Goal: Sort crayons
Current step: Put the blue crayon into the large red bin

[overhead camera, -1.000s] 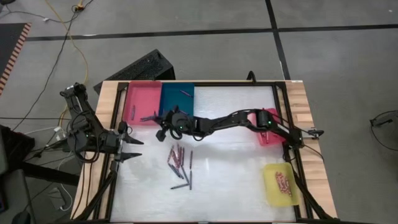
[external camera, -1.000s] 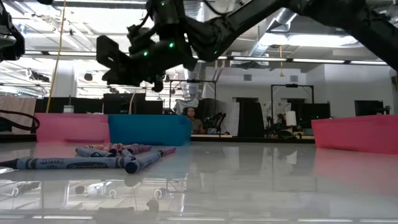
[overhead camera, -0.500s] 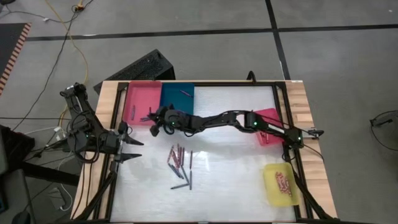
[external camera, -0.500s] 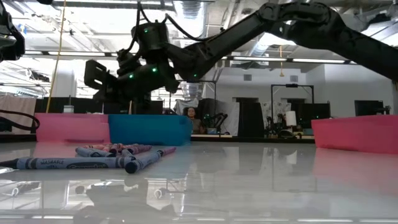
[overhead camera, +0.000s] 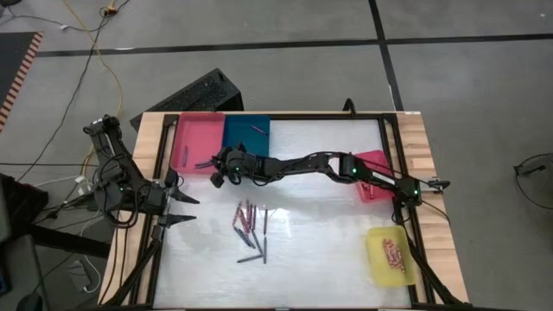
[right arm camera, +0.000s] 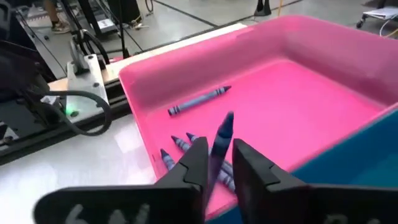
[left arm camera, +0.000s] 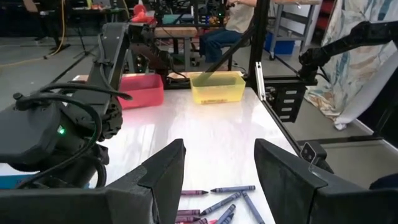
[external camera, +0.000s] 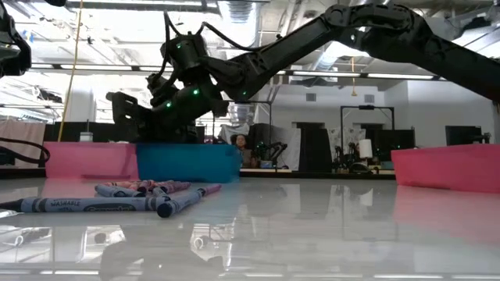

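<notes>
Right tool [right arm camera: 214,165] is stretched way across to the far-left pink tray [overhead camera: 192,138], hovering over its near edge with a grey-blue crayon [right arm camera: 222,134] poking up between its fingers, which are only slightly apart. More crayons lie in that tray (same grey-blue). Left tool [left arm camera: 217,165] sits spread at the tabletop's [overhead camera: 320,250] left edge. A loose pile [overhead camera: 249,226] lies mid-tabletop.
</notes>
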You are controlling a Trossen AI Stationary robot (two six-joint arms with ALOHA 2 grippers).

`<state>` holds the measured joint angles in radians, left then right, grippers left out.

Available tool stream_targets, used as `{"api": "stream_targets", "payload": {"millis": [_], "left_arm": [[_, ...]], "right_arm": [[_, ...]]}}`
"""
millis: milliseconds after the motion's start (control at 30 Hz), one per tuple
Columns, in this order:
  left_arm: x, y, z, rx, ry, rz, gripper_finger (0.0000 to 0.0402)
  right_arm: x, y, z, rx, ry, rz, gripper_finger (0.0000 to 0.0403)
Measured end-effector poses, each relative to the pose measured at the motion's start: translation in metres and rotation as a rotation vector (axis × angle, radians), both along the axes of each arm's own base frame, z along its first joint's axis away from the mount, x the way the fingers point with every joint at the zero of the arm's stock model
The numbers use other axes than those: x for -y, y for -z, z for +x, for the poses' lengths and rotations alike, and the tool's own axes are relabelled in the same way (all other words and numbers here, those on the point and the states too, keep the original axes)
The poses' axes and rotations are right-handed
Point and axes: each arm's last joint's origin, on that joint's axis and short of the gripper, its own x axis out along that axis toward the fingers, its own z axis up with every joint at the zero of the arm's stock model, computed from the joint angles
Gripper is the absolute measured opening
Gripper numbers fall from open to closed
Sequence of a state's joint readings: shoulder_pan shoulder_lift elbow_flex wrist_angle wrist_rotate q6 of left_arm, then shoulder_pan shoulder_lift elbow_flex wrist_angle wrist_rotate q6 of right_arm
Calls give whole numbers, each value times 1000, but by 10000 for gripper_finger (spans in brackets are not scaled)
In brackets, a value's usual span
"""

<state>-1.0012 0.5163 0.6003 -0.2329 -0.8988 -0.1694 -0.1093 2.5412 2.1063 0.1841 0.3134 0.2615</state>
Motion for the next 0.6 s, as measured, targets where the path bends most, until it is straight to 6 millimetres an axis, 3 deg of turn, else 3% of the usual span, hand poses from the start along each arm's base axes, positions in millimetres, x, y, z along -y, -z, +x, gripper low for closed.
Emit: {"api": "stream_targets", "payload": {"millis": [233,333,400,467,600], "left_arm": [[0,4,0,-27,9,-1,182],[2,8,0,-64,30,-19,182],[6,10,2,-86,38,-22,182],[11,14,5,-106,38,-15,182],[26,26,17,-165,11,27,182]], "right_arm": [[-3,-9,-2,-24,-17,-23,101],[-8,-35,-11,-111,-68,-101,112],[-15,-67,-24,-173,-101,-168,117],[-22,-112,-45,-217,-134,-230,120],[-37,-217,-112,-172,-160,-288,122]]}}
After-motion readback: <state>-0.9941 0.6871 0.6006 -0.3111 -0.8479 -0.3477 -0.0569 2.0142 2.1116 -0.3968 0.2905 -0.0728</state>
